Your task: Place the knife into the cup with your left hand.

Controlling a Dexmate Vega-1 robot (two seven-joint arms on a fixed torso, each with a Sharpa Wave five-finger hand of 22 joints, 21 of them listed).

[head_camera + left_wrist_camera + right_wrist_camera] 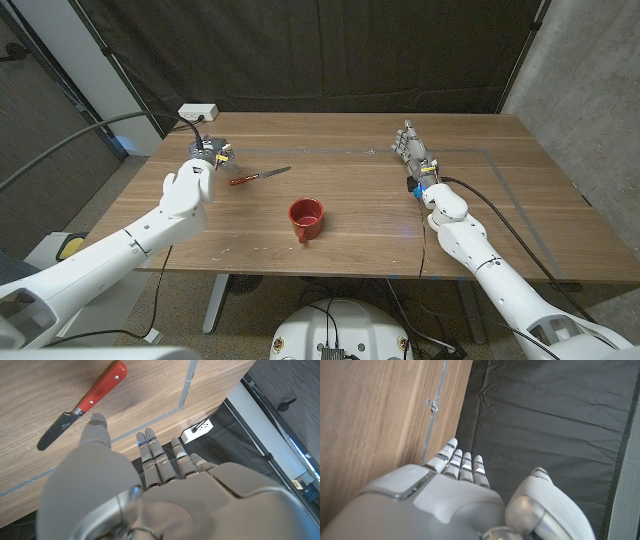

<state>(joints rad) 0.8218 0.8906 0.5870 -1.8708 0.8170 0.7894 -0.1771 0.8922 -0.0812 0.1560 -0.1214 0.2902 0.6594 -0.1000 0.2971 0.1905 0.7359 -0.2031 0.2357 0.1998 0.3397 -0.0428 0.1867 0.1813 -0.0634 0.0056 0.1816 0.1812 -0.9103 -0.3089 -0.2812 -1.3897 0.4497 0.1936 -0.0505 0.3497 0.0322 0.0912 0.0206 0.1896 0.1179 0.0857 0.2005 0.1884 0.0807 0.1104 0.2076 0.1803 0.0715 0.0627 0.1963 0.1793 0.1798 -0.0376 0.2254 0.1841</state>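
**Knife on table, both hands empty**

Wooden table with grey tape lines, dark curtain behind. Landmark: red cup, upright, near the front middle of the table, handle toward the front edge.

Knife, red handle, dark blade, lies flat on the table behind the cup and to its left, well apart from it. Blade end points toward the cup's side, handle end toward the left hand.

Left hand sits left of the cup and farther back, just beside the knife's handle, not touching it. Left wrist view shows its fingers stretched out and apart, thumb toward the knife, nothing held.

Right hand is right of the cup, well apart, toward the back of the table. Fingers straight, side by side, thumb off to the side, nothing held.

White power strip sits at the back left corner, behind the left hand.
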